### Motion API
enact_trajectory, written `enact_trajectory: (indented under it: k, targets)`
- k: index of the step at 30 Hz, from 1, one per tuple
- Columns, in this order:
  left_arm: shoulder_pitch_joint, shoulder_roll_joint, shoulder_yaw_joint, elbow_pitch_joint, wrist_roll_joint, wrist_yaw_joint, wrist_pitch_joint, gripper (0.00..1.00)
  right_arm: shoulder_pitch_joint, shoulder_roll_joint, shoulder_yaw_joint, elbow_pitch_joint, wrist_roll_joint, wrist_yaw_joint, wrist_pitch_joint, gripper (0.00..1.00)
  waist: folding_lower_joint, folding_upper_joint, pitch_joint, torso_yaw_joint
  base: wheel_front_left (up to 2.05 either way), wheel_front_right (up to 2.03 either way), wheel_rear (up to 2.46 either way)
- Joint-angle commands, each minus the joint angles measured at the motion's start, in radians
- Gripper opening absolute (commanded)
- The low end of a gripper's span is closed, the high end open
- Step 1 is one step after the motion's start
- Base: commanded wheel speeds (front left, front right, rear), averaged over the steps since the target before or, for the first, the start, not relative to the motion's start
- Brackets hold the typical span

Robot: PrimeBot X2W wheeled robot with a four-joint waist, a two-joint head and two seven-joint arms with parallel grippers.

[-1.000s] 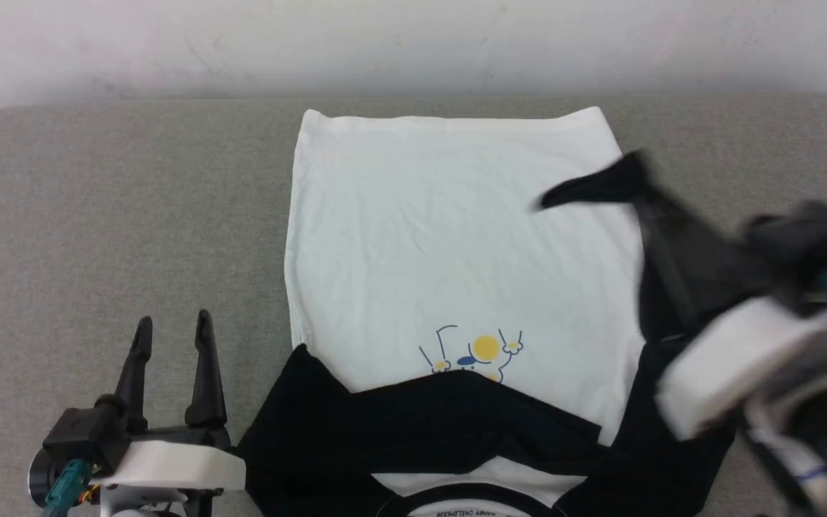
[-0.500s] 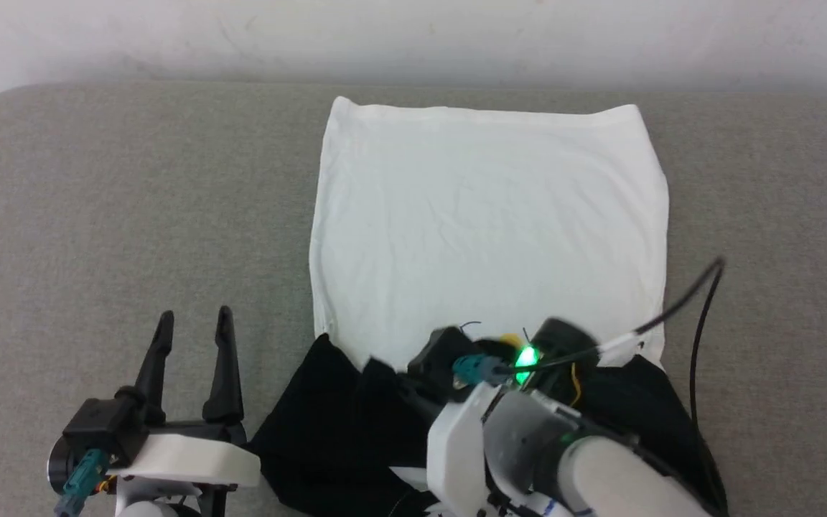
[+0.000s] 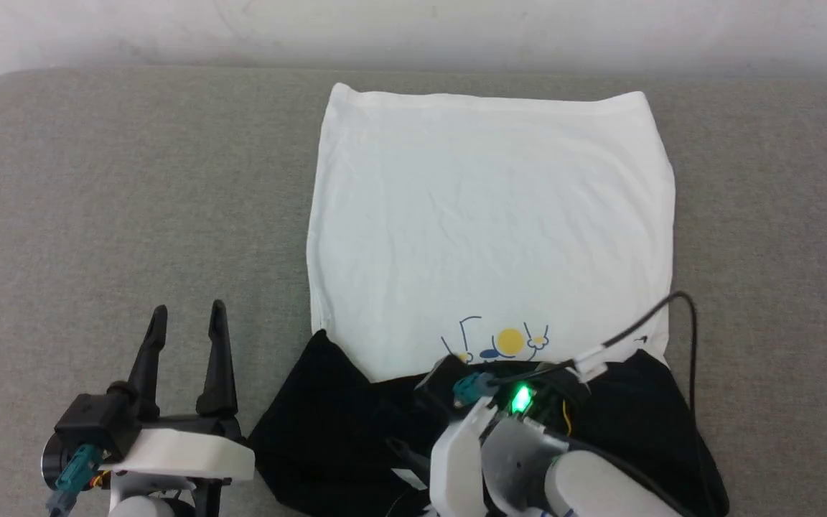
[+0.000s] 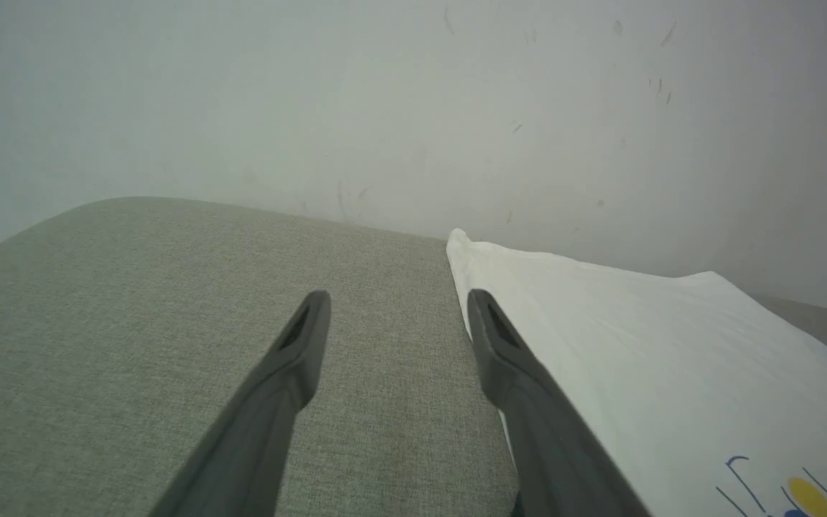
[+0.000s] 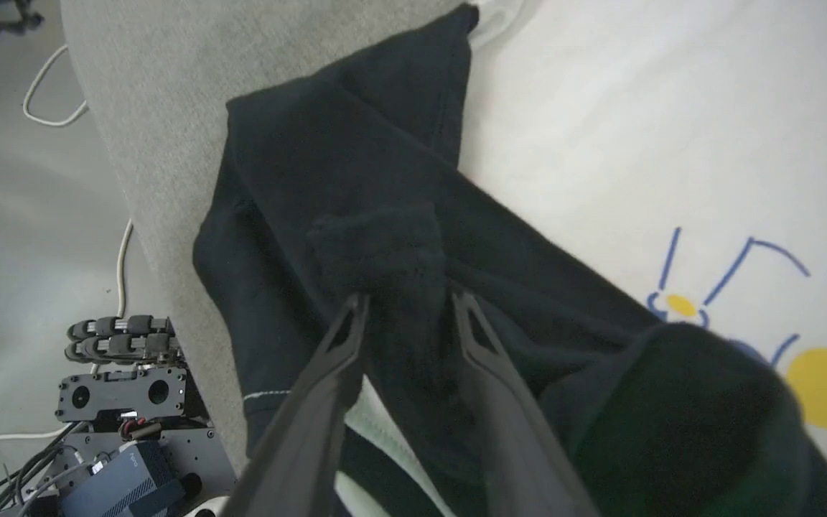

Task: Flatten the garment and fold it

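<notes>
**Head view, with both wrist views.** The garment point(image 3: 489, 215) lies flat on a grey padded surface point(image 3: 133, 179), right of frame centre. Its long axis runs from top to bottom of the frame. The white hem point(image 3: 485, 100) is at the top, and the black sleeves point(image 3: 327, 416) and shoulders form a dark band at the bottom. The chest print point(image 3: 507, 343) sits just above that band, partly covered by it. The white body is smooth apart from faint creases. Both sleeves appear to be turned inward across the chest.

The left gripper point(image 3: 189, 309) is at lower left, released and empty. Its fingers point up the frame over bare grey surface, just beside the garment's left edge and not touching it.

The right gripper point(image 5: 408, 300) reaches in from the bottom of the frame, over the middle of the black band. In the right wrist view its fingers stand partly apart, and a bunched end of black sleeve point(image 5: 377, 244) lies right at their tips. The pictures do not show whether they pinch this cloth or have let it go.

*Key relation.* The sleeve end lies directly ahead of the right fingertips, so the right arm is the nearer one for any work on it. The remaining step is probably a fold across the long axis, bringing hem and shoulder band together. For that, each gripper would take the garment edge on its own side.
</notes>
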Motion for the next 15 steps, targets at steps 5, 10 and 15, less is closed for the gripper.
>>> enact_trajectory:
  k: [5, 10, 15]
  targets:
    - [-0.011, 0.001, 0.016, -0.002, 0.001, -0.003, -0.005, 1.0, 0.011, 0.013, -0.106, -0.089, 0.02, -0.001, -0.125, 1.0, -0.0001, 0.0, -0.005, -0.04, 0.0, 0.0, 0.0]
    - [-0.036, 0.036, 0.014, 0.0, 0.012, -0.011, -0.004, 1.0, 0.058, 0.025, -0.272, -0.202, -0.034, -0.001, -0.247, 1.0, -0.0001, 0.0, 0.005, -0.085, 0.0, 0.0, 0.0]
    - [-0.147, 0.111, -0.009, -0.026, 0.011, -0.022, 0.058, 1.0, 0.12, 0.044, -0.459, -0.311, -0.095, -0.001, -0.346, 1.0, -0.0001, 0.0, 0.056, -0.134, 0.0, 0.0, 0.0]
